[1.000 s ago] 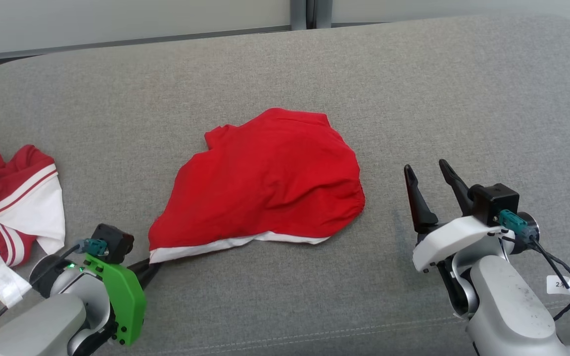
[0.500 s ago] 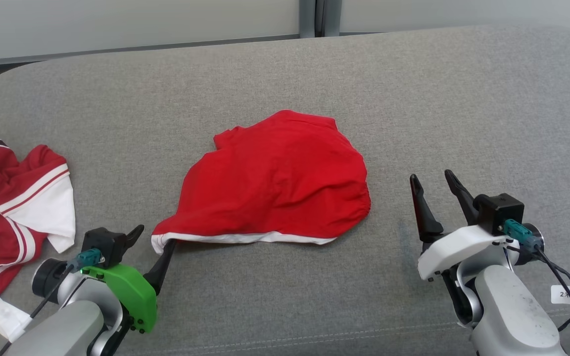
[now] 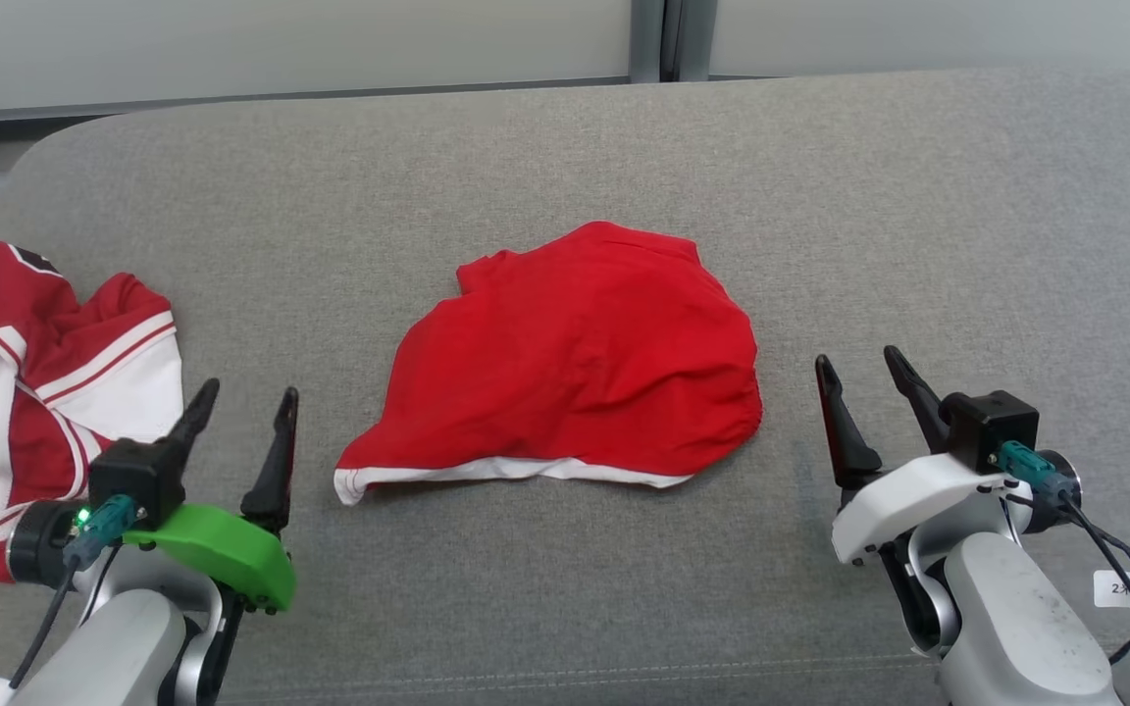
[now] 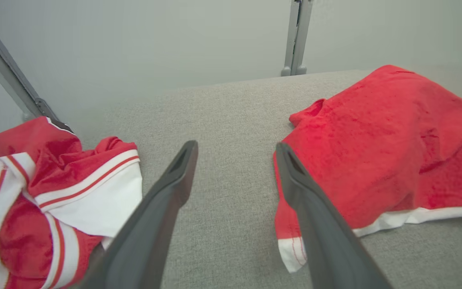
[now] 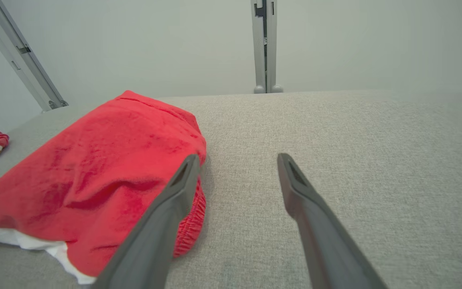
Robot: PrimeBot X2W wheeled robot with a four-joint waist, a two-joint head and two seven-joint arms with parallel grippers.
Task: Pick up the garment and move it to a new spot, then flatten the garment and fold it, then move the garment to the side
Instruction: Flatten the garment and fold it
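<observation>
Left gripper [image 3: 249, 390] has released the garment [image 3: 575, 363].

A small white tag [image 3: 1117, 589] is hung on the black cable [image 3: 1100, 525] at the right wrist [image 3: 1006, 588], a "2" is printed on it in dark type, the mark that follows is too blurred to be read.

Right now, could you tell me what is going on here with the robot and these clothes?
A two-armed robot is working on a red garment that lies loosely bunched in the middle of a grey cushion. Neither arm holds it: the left gripper and the right gripper are both open, one on each side of it, clear of the cloth. A red and white striped garment lies crumpled off to the robot's left.
</observation>
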